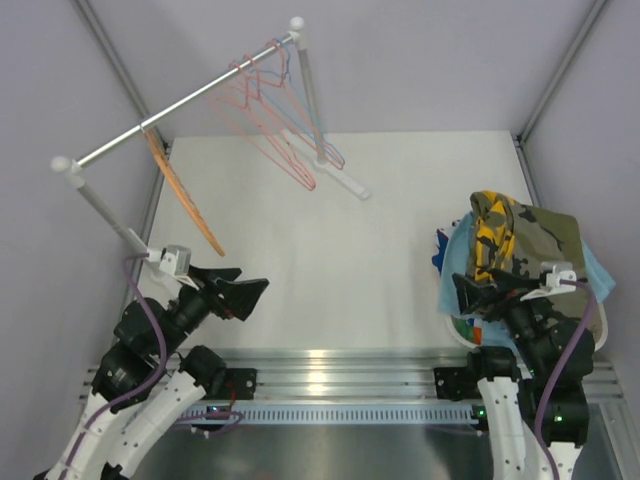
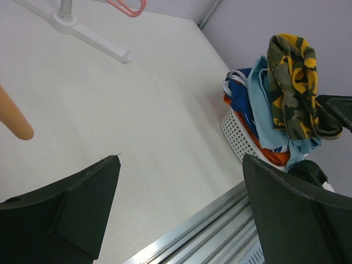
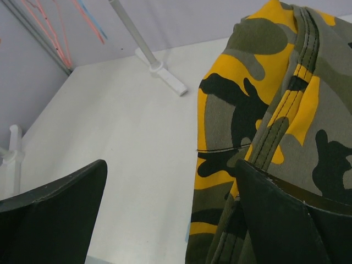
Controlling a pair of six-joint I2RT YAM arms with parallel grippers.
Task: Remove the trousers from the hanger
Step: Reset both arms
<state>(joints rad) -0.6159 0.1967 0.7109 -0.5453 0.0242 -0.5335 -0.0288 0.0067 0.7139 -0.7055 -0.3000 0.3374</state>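
Note:
The trousers lie piled in a white basket [image 1: 462, 335] at the right; the olive camouflage pair with yellow [image 1: 515, 240] is on top, over light blue [image 2: 263, 104], blue [image 2: 241, 99] and orange [image 2: 272, 155] cloth. Several bare wire hangers [image 1: 275, 120] and one bare wooden hanger [image 1: 185, 205] hang on the rod [image 1: 180, 110]. My right gripper [image 1: 460, 296] stands open at the pile's near-left edge; in the right wrist view its right finger [image 3: 286, 214] overlaps the camouflage pair [image 3: 275, 99], and nothing is between the jaws. My left gripper [image 1: 252, 280] is open and empty over the table, below the wooden hanger.
The rack's white foot [image 1: 345, 182] rests at the back of the table and its other post [image 1: 100, 205] rises at the left. The wooden hanger's tip [image 2: 14, 118] shows left of my left gripper [image 2: 181, 159]. A metal rail [image 1: 330, 372] runs along the near edge.

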